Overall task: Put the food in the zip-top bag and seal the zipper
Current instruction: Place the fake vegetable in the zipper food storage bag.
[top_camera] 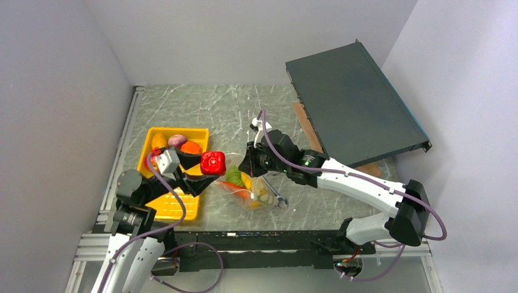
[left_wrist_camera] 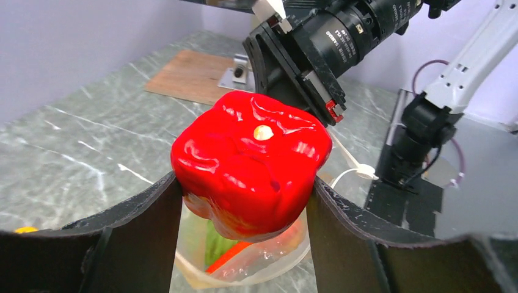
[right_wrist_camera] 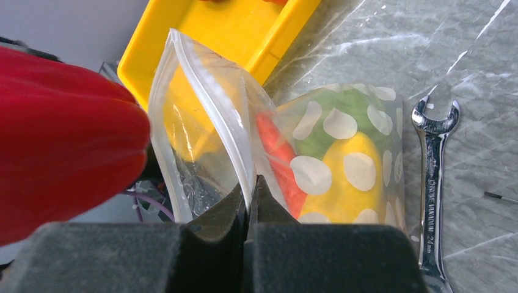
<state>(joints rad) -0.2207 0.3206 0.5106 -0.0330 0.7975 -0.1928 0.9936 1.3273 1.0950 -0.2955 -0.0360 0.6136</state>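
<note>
My left pincer (left_wrist_camera: 244, 201) holds a red pepper (left_wrist_camera: 250, 159) between its two black pads, spread fairly wide around the pepper's bulk. The pepper is glossy moulded plastic, blocky and lobed, with a pale dot on top. It hangs in the air just above the open mouth of the bag (left_wrist_camera: 275, 262).

My right pincer (right_wrist_camera: 250, 204) is closed tight on one lip of that bag. It pinches the thin film beside the white zipper strip (right_wrist_camera: 211, 97) and lifts it so the mouth gapes left, toward the pepper. The bag is clear, floppy and crinkled, with white dots on one panel. Through the panel I see a carrot (right_wrist_camera: 278, 159), a green cabbage (right_wrist_camera: 342, 107) and a yellow pepper (right_wrist_camera: 351, 177) already inside.

The bag lies on the grey marbled tabletop (right_wrist_camera: 427, 49). A steel wrench (right_wrist_camera: 434, 183) is just to its right, and a yellow tray (top_camera: 183, 204) to its left holds a purple piece (top_camera: 177, 140) and an orange piece (top_camera: 190, 146).

I judge this to be the loading step. The next move calls for lowering the pepper squarely through a mouth that looks scarcely wider than it is, then letting go once it is inside. The limp film could fold under it. Sealing comes later.
</note>
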